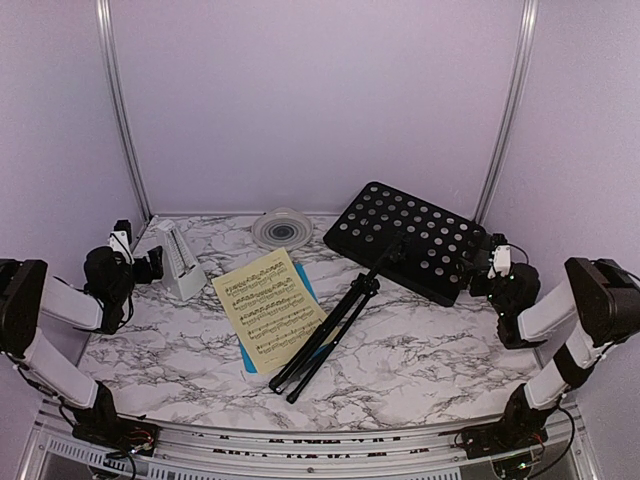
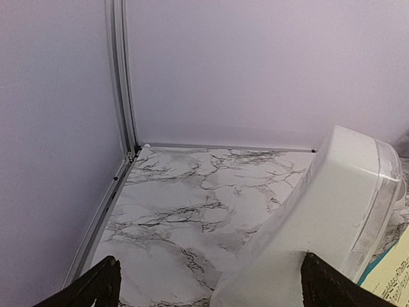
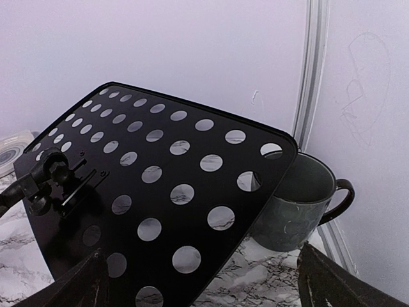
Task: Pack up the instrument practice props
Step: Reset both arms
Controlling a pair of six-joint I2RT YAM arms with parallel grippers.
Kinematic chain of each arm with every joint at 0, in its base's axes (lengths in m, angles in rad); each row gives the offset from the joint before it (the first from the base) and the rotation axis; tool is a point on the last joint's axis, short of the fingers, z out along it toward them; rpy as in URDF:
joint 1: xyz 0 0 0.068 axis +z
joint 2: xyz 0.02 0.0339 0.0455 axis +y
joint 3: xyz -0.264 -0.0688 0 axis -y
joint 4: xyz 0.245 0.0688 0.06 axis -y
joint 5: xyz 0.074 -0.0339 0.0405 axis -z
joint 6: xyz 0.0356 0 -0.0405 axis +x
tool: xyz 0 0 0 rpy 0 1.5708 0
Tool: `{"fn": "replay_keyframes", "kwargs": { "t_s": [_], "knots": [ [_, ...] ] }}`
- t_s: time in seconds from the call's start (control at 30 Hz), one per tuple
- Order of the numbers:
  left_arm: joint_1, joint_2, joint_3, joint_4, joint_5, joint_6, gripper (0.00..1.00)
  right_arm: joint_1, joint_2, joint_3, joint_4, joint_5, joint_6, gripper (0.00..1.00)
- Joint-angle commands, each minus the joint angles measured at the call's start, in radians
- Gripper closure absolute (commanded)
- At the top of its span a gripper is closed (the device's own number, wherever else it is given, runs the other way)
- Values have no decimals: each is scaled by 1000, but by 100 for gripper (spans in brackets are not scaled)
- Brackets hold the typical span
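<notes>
So the music stand (image 1: 410, 240) is lying down on the marble desk (image 1: 420, 370) at the back right. Its black plate full of holes is tipped up at an angle, and its folded legs (image 1: 322, 338) stretch toward the near middle. The legs run across the lower right corner of the yellow page (image 1: 268, 310), which sits on top of a blue page (image 1: 249, 362) with only slivers of blue poking out. The white metronome (image 1: 178, 262) stands upright at the back left, just left of the pages. A round clear dish (image 1: 282, 228) sits by the back wall between the metronome and the stand. The left pincer (image 2: 211, 291) is spread wide with nothing gripped, and the metronome fills the space just ahead of its right finger. Can't tell if it's actually touching. The right pincer (image 3: 208, 288) is also wide open and holding nothing, parked near the right edge of the stand's plate. From the right wrist view there's a dark mug (image 3: 297, 208) behind the plate's right corner, partly hidden by it.
</notes>
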Motion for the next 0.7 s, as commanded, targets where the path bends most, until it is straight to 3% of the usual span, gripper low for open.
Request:
{"fn": "replay_keyframes", "kwargs": {
  "t_s": [0.0, 0.67],
  "knots": [
    [-6, 7, 16, 41, -6, 8, 1, 10, 7, 26, 21, 14, 7, 0],
    [-6, 7, 16, 42, -6, 8, 1, 8, 5, 25, 23, 15, 9, 0]
  ]
}}
